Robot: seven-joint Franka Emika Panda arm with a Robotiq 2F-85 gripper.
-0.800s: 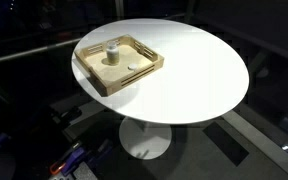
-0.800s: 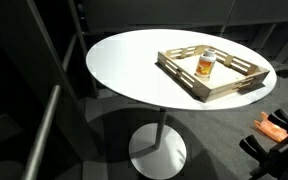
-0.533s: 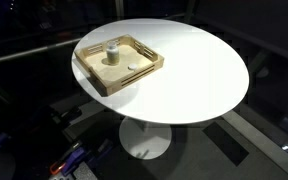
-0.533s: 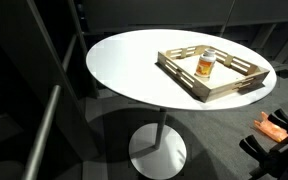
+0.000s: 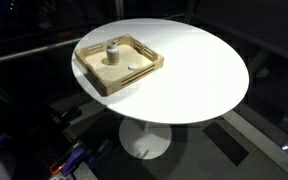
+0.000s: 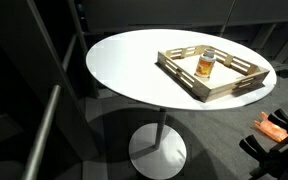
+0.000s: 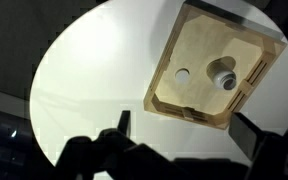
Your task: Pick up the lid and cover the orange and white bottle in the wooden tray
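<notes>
The wooden tray (image 5: 119,64) sits at one edge of the round white table (image 5: 184,80); it also shows in an exterior view (image 6: 212,74) and in the wrist view (image 7: 216,65). The orange and white bottle (image 5: 112,54) stands upright inside the tray, also seen in an exterior view (image 6: 206,65) and from above in the wrist view (image 7: 223,74). The lid (image 5: 134,68) lies flat on the tray floor beside the bottle, apart from it; it shows in the wrist view (image 7: 182,74). My gripper (image 7: 184,132) is open and empty, high above the table, with the tray beyond its fingertips.
The table stands on a single pedestal (image 6: 160,150) with dark floor all round. Dark railings (image 6: 44,110) stand beside it. Orange and black items (image 6: 276,128) lie on the floor near the tray side. White tabletop spreads beside the tray.
</notes>
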